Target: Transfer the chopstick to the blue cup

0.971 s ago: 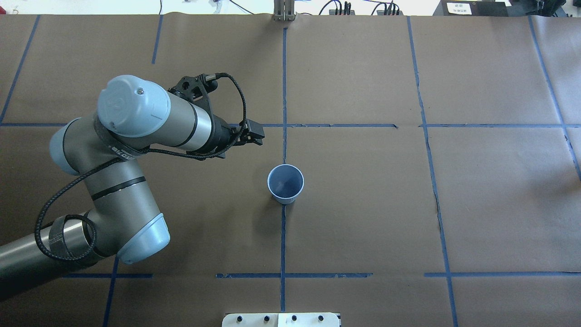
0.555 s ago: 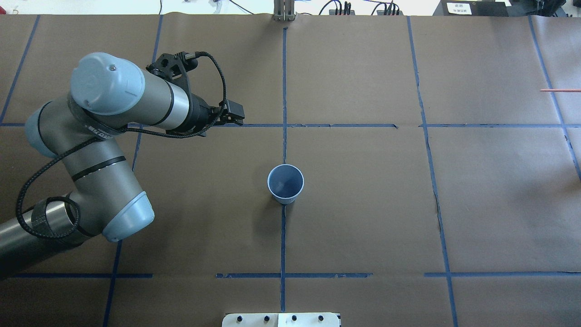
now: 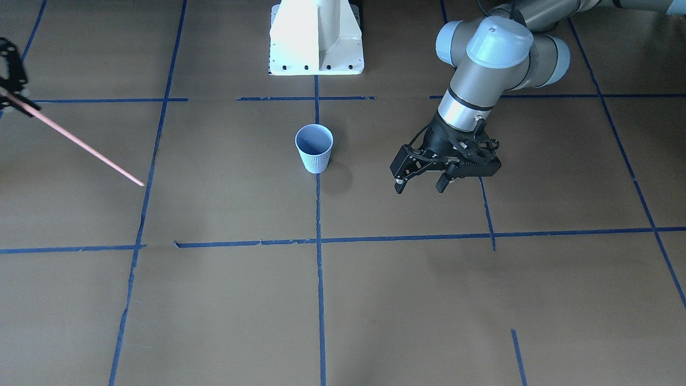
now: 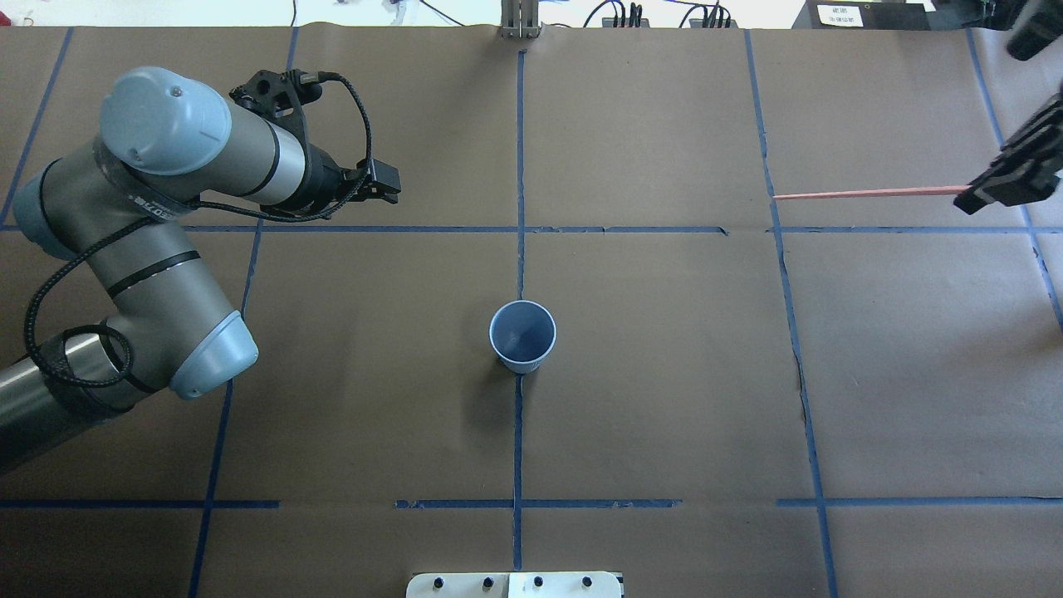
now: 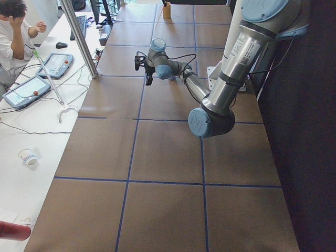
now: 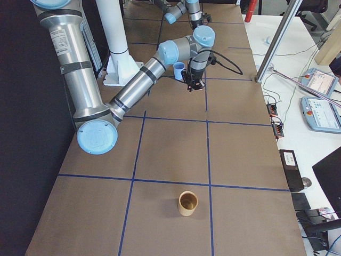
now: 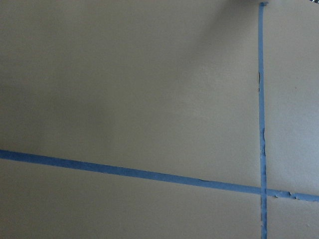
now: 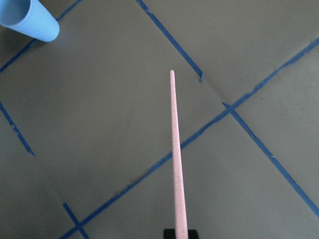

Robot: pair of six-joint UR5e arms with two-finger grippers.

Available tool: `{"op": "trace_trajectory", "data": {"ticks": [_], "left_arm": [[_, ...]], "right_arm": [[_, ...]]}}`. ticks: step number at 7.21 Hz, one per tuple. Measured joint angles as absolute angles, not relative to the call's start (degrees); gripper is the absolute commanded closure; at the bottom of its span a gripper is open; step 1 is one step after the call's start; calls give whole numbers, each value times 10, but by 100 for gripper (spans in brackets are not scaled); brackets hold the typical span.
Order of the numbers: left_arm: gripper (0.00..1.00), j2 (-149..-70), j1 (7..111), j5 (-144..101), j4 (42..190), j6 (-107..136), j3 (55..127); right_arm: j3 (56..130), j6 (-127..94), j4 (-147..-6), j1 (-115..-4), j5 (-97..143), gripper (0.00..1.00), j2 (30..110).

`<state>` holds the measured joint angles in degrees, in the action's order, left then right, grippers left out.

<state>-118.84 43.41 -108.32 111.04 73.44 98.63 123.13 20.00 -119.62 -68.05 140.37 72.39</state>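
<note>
In the front-facing view your right gripper (image 3: 21, 104) sits at the frame's edge, clamped on one end of the chopstick (image 3: 80, 145). The chopstick slopes down from the gripper toward the middle of the table (image 3: 225, 300). The cup (image 3: 314, 148) stands upright well beyond the free tip and off to the robot-base side of it. The left gripper (image 3: 420, 185) hangs past the cup on the far side, well apart from it, with its fingers spread and empty. From overhead, the chopstick's long axis runs almost straight across the table from the right gripper. The cup lies ahead of the tip and nearer the base, so you probably need to swing as well as advance. Only tape lines (image 4: 648, 230) show between tip and cup. In the right-side view a brown cup (image 6: 187, 203) stands much nearer the camera than the right gripper, away from that path. The left wrist view shows only table and tape. In the right wrist view the chopstick points straight ahead from the gripper, and the cup sits ahead and to the left of its tip, in the corner. You likely have to bring the chopstick more upright over the mouth.
</note>
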Motion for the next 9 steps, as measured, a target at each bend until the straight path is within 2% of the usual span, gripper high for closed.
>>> {"op": "trace_trajectory", "data": {"ticks": [4, 6, 9], "left_arm": [[0, -1158, 498, -1151, 1111, 642, 972], [0, -1146, 505, -1160, 1110, 619, 971], [0, -1142, 505, -1160, 1112, 613, 969]], "right_arm": [[1245, -127, -1196, -482, 1321, 99, 578], [1236, -201, -1196, -406, 1259, 99, 539], [1220, -231, -1196, -364, 1230, 99, 510]]}}
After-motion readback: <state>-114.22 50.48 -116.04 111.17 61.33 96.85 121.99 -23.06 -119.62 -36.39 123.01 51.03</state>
